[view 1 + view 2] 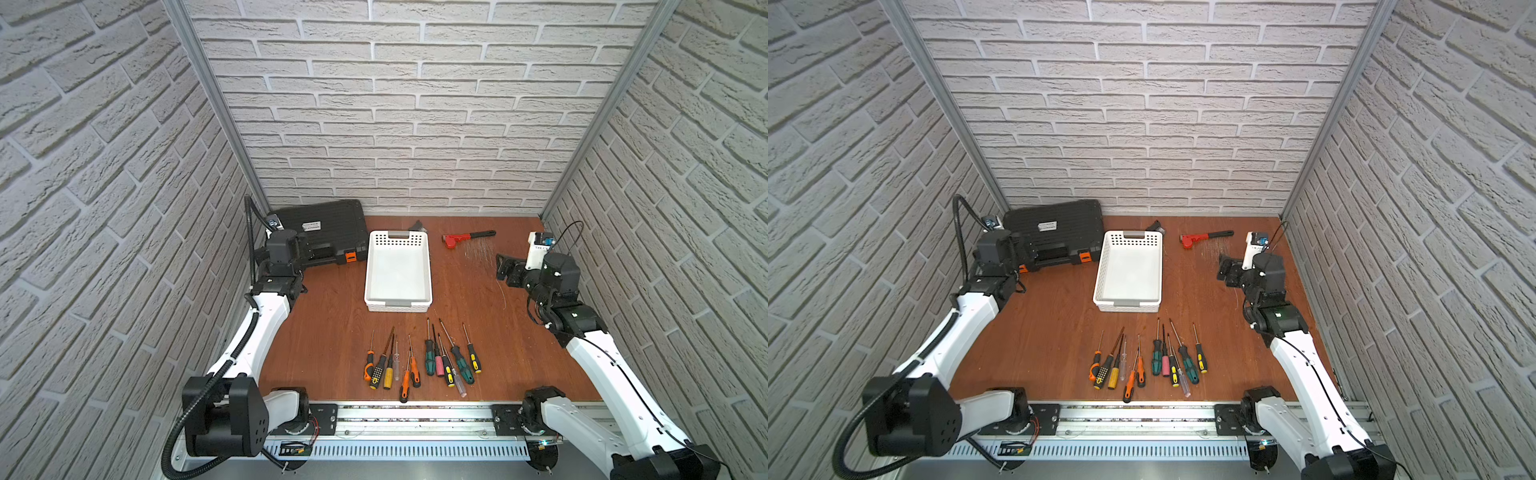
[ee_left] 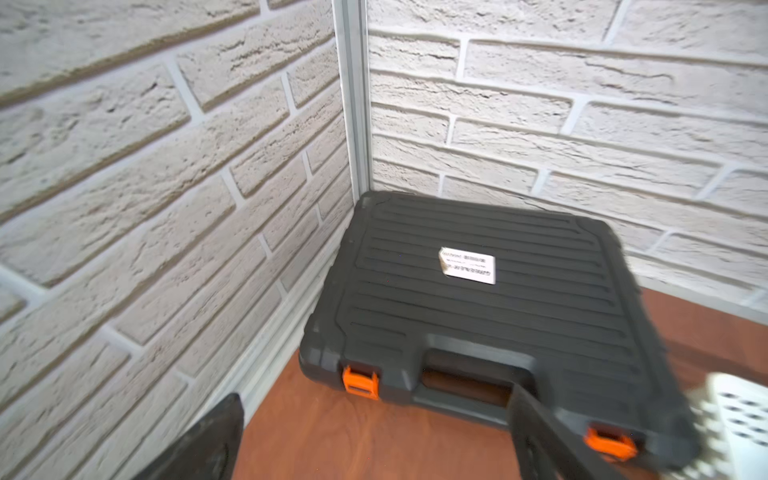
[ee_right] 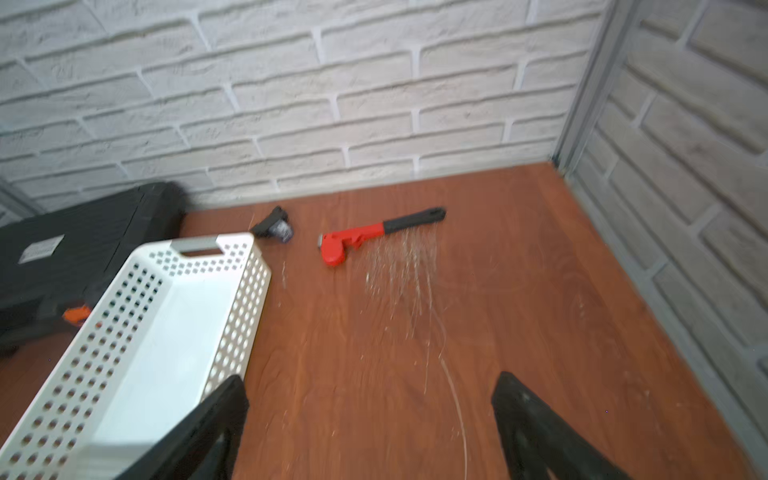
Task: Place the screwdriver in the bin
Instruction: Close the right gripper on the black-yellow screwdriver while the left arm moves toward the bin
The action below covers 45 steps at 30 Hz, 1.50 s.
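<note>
Left gripper: hovering at the left edge of the table, fingers spreading wide apart.
Black case: sitting in the far left corner.
Bin: sitting centrally, toward the far edge.
Screwdrivers: lying in a row along the near edge.
Right gripper: hovering by the right edge, fingers standing apart.

Both top views look down from over the desk's front edge. The left wrist camera faces the black case in the back-left corner, close; the right wrist camera shares bin and wrench with them.
</note>
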{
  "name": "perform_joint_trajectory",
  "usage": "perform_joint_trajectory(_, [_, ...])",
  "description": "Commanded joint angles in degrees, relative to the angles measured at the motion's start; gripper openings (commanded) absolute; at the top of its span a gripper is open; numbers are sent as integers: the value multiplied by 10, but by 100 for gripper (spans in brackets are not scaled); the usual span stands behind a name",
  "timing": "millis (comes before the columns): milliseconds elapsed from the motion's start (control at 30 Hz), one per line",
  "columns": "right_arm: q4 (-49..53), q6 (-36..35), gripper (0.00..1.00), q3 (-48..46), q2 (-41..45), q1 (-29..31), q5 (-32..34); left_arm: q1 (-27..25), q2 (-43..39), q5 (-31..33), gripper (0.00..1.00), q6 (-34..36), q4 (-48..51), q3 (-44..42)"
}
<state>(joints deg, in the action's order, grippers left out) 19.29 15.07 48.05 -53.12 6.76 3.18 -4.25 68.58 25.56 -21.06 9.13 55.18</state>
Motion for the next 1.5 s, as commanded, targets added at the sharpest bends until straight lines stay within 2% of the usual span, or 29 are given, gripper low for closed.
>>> perform_joint_trajectory(0, [185, 39, 89, 8, 6, 45, -36, -44, -24, -1, 98, -84, 199, -10])
perform_joint_trajectory(167, [301, 99, 86, -4, 17, 148, -15, -122, -69, -21, 98, -142, 202, -57])
perform_joint_trajectory(333, [321, 190, 79, -40, 6, 236, -20, -178, -68, -24, 98, -174, 192, -75])
perform_joint_trajectory(433, [309, 215, 76, -58, -25, 273, -15, -189, -56, -30, 98, -175, 186, -69])
perform_joint_trajectory(633, [288, 229, 64, -73, -72, 283, -14, -190, -52, -48, 98, -174, 186, -64])
perform_joint_trajectory(833, [240, 236, 60, -104, -136, 282, -30, -189, -92, -44, 98, -196, 191, -97])
perform_joint_trajectory(1100, [208, 226, 53, -120, -196, 280, -29, -189, -130, -14, 98, -183, 214, -106])
perform_joint_trajectory(1267, [198, 234, 37, -135, -197, 276, -32, -189, -137, -12, 98, -188, 222, -108])
perform_joint_trajectory(1467, [196, 245, 37, -156, -187, 270, -35, -189, -139, -7, 98, -188, 217, -109])
